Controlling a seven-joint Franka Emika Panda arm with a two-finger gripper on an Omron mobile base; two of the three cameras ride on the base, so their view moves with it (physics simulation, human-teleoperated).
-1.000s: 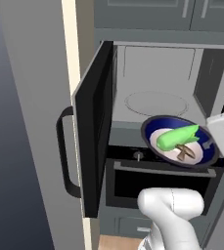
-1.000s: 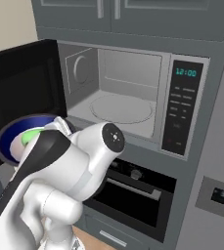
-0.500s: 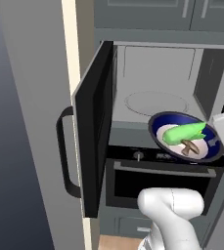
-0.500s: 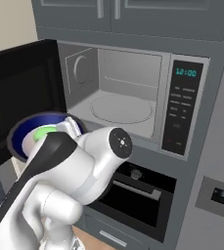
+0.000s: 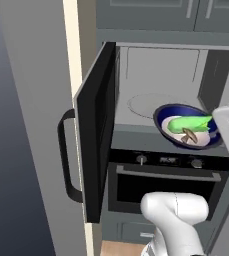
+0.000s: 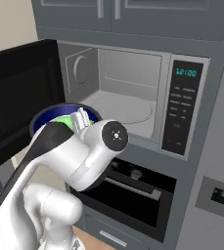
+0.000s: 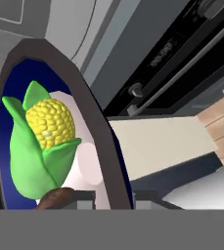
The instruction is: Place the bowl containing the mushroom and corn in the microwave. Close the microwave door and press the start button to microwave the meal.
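The bowl (image 5: 172,112), dark blue with a white centre, hangs at the mouth of the microwave (image 5: 156,70), just above its front sill. In it lie the green corn (image 5: 188,123) and the brown mushroom (image 5: 188,135). My gripper (image 5: 217,129) is shut on the bowl's right rim. In the hand view the rim (image 7: 91,107) runs down between my fingertips (image 7: 84,197), with the corn (image 7: 45,141) and mushroom (image 7: 55,197) to its left. The microwave door (image 5: 97,135) stands swung open to the left. The glass turntable (image 5: 141,104) is bare. In the right base view my arm covers most of the bowl (image 6: 50,111).
The microwave's control panel (image 6: 183,110) with a lit clock sits right of the cavity. A black oven (image 5: 161,185) with knobs is directly below. Grey cabinets (image 6: 113,12) hang above. A pale wall panel (image 5: 73,50) stands left of the open door.
The bowl has risen and moved in towards the microwave opening, still held in my gripper. The door has not moved.
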